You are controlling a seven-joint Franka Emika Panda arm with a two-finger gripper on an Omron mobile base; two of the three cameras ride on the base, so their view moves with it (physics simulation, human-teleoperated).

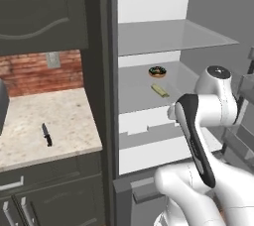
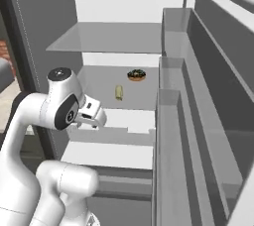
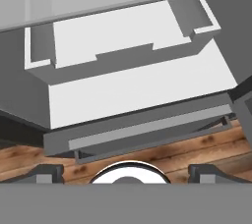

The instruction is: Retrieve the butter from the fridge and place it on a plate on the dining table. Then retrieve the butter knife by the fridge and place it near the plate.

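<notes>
My jaws stand wide open with nothing between them, in front of the open fridge [image 1: 149, 36] and a little above the level of the shelf that carries the butter [image 1: 159, 90]. The butter lies on the middle shelf [image 2: 99, 88], near a dark ring-shaped doughnut [image 1: 158, 72] further back (the two are apart, not touching). The butter knife [image 1: 47, 134] lies flat on the stone-topped bench [image 1: 59, 116] left of the fridge.
</notes>
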